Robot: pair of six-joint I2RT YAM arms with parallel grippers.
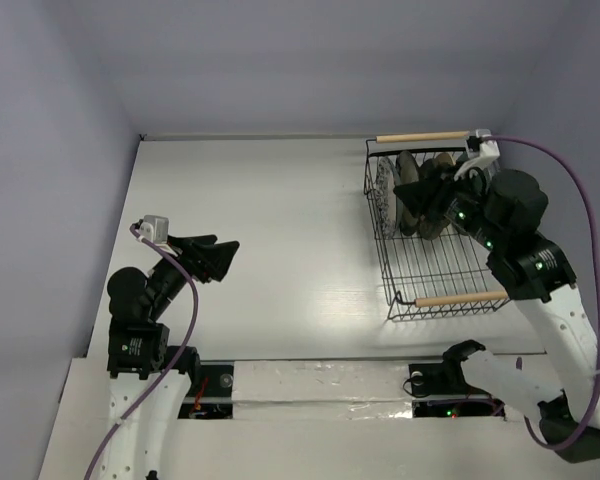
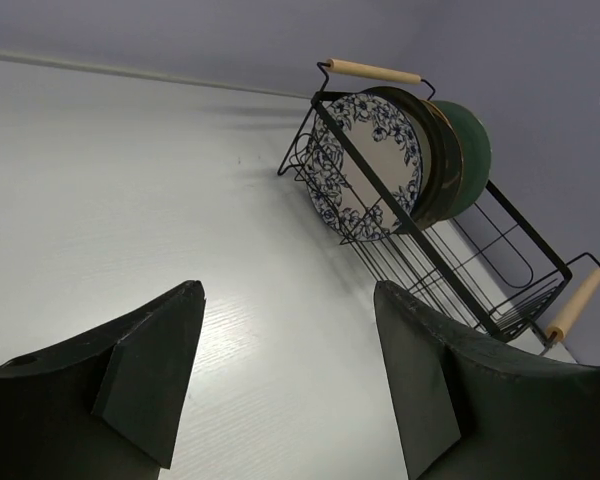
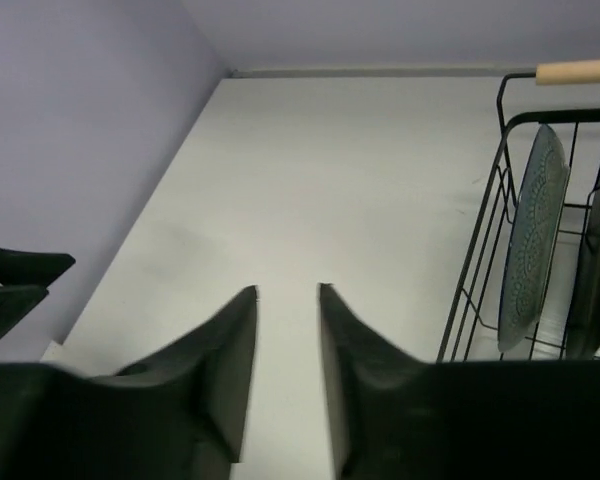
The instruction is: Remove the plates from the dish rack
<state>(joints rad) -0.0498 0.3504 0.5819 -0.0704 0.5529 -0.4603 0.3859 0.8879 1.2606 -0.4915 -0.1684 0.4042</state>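
- Left claw (image 2: 288, 290) spread wide, gripping nothing, above the tabletop (image 2: 130, 180)
- Right claw (image 3: 287, 292) only narrowly parted, empty, near the plates (image 2: 370, 165) standing in the rack (image 2: 373, 70)

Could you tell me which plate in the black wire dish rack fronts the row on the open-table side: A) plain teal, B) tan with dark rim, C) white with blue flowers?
C: in the left wrist view the round white plate with blue floral pattern stands foremost in the black wire dish rack, and the plain teal plate is rearmost.
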